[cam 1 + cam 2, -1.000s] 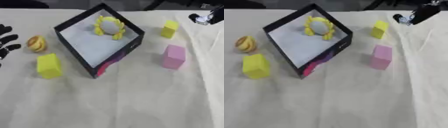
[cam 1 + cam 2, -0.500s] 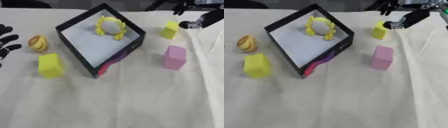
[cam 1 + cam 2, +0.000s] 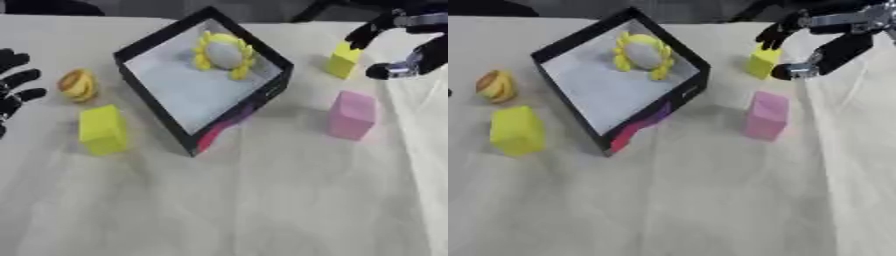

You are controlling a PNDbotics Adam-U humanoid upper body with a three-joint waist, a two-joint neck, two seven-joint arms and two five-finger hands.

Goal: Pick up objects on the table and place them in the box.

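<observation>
The right hand comes in from the top right corner with its fingers spread apart, one finger pointing down and the thumb lower and to the side. The left hand sits at the left edge, fingers straight and fanned out, holding nothing.

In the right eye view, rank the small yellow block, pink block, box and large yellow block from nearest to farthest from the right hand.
From the right hand, at the upper right:
1. Small yellow block, right beside the fingers, on their left.
2. Pink block, below the hand.
3. Box, left of centre.
4. Large yellow block, far left.
</observation>
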